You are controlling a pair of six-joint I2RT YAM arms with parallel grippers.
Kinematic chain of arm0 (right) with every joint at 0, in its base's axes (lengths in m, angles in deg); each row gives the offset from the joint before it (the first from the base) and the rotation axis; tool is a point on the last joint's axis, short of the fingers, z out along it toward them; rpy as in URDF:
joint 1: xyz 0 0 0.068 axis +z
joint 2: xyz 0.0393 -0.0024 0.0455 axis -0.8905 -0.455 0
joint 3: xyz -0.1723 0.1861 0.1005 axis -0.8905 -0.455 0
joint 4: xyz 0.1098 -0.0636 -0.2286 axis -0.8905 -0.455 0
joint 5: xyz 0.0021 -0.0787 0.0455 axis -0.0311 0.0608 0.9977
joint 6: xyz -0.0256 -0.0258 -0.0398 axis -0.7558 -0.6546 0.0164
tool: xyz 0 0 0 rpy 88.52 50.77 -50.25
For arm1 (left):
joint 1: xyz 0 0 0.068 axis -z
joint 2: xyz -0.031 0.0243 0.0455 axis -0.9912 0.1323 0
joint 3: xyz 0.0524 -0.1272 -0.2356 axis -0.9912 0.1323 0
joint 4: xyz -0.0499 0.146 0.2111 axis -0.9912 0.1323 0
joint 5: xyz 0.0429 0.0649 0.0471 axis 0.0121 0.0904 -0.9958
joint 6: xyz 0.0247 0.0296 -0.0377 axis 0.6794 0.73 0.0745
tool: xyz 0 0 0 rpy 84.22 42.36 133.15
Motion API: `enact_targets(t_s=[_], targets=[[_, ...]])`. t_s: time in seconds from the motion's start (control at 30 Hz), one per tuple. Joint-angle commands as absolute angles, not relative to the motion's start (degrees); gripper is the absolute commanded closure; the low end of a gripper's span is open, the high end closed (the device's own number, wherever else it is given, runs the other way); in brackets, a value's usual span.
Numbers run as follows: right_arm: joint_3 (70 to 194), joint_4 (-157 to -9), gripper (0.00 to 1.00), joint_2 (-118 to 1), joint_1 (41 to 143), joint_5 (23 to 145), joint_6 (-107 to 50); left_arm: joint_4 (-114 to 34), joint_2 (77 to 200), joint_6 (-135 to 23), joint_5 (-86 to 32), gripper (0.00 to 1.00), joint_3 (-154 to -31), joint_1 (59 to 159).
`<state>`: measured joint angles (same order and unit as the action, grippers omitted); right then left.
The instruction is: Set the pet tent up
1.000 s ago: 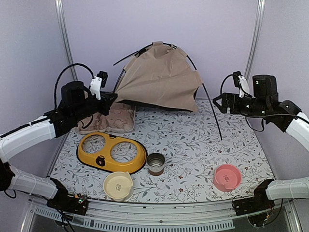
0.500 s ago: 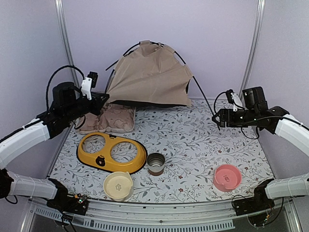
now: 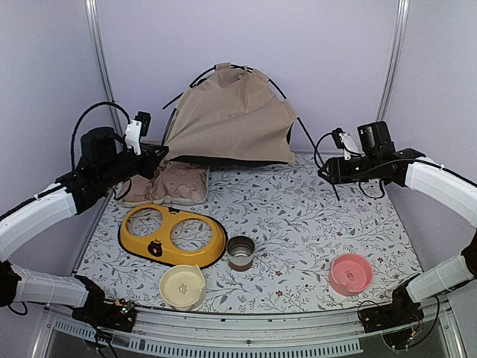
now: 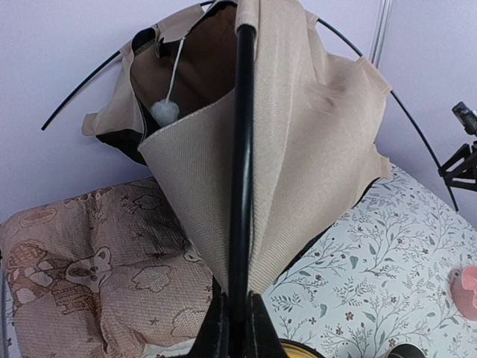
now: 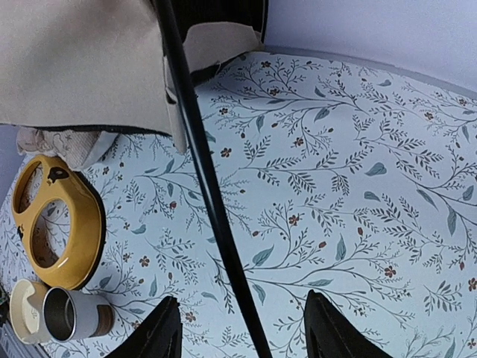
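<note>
While the pet tent [image 3: 231, 119] is held up at the upper middle of the overhead view, above the back of the tabletop [image 3: 313, 224], the left pincer [image 4: 237, 332] at the bottom centre of its wrist view is pressed together on a black pole [image 4: 241, 149] of the tent. The right pincer [image 5: 246, 332], at the bottom of its own view, is spread, a second pole [image 5: 195, 142] running between its fingers [image 5: 165, 332] and touching neither. A patterned cushion [image 3: 175, 183] lies at the tent's lower left.

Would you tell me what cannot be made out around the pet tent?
Left wrist view: pole's end in the left gripper, cut by the bottom edge.
Right wrist view: other pole's tip, below the frame at the right gripper.
Top view: pet tent interior, behind its fabric.
</note>
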<state>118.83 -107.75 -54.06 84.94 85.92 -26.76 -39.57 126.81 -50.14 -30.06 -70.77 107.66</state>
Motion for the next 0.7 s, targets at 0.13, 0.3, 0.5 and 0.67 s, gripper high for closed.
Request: enact_targets(t_s=[0.13, 0.3, 0.5, 0.67], targets=[[125.3, -106.0, 0.54, -58.5, 84.6, 89.4, -32.1, -43.1, 124.4, -50.6, -29.8, 1.00, -70.7, 106.7], [125.3, -106.6, 0.64, -59.6, 84.6, 92.2, -33.3, -43.1, 124.6, -50.7, -29.6, 1.00, -71.0, 106.6], [125.3, -107.2, 0.73, -60.2, 84.7, 92.3, -34.5, -43.0, 124.8, -50.7, -29.5, 1.00, -71.3, 106.6], [125.3, -107.3, 0.90, -59.7, 84.7, 94.2, -34.2, -43.0, 125.0, -50.9, -29.3, 1.00, -71.5, 106.6]])
